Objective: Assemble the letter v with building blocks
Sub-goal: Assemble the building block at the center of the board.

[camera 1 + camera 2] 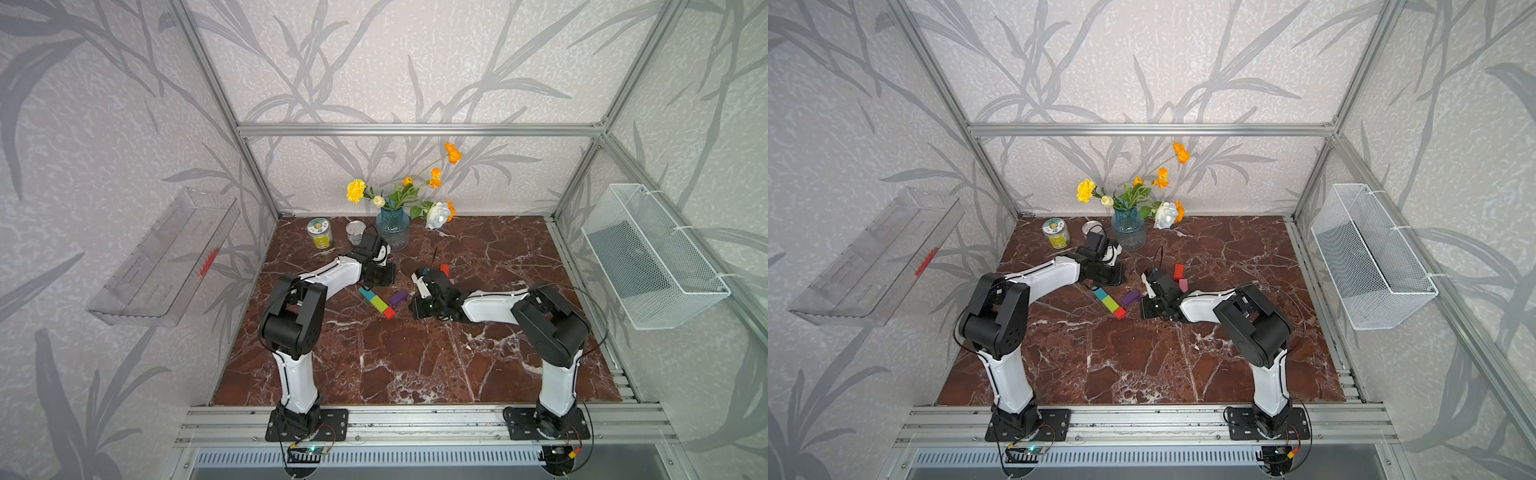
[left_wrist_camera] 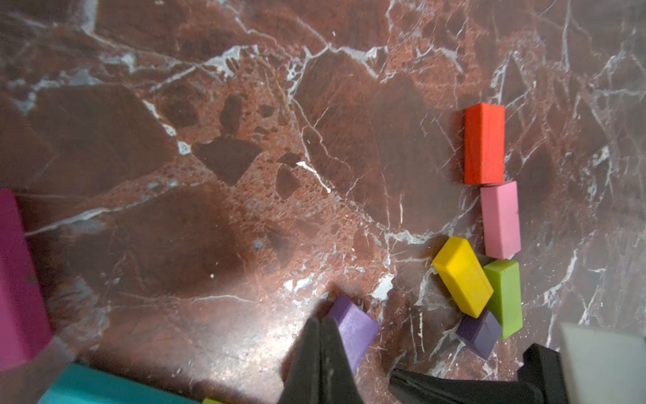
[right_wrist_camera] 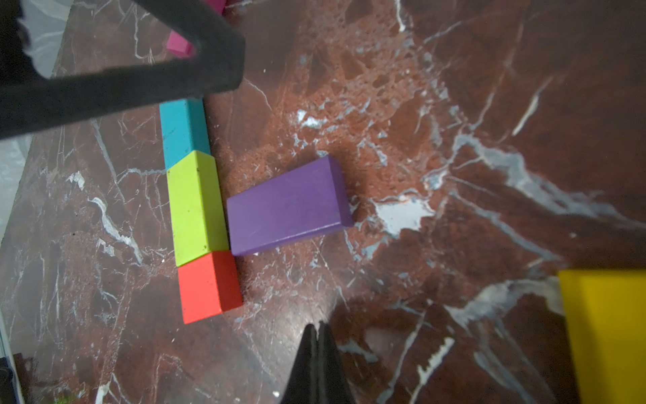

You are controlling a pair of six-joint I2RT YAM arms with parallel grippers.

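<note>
A teal bar (image 3: 183, 131), lime bar (image 3: 195, 206) and red cube (image 3: 209, 286) lie end to end on the marble table (image 1: 415, 365), with a purple bar (image 3: 288, 206) against the lime one. The left gripper (image 2: 320, 325) and right gripper (image 3: 317, 330) each have their fingers pressed together, holding nothing. The yellow-labelled can (image 1: 320, 235) bears print too small to read.

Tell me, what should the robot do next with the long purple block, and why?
Probably nudge the purple bar along to the red cube: it lies askew against the lime green bar, and the shut right gripper holds nothing.
</note>
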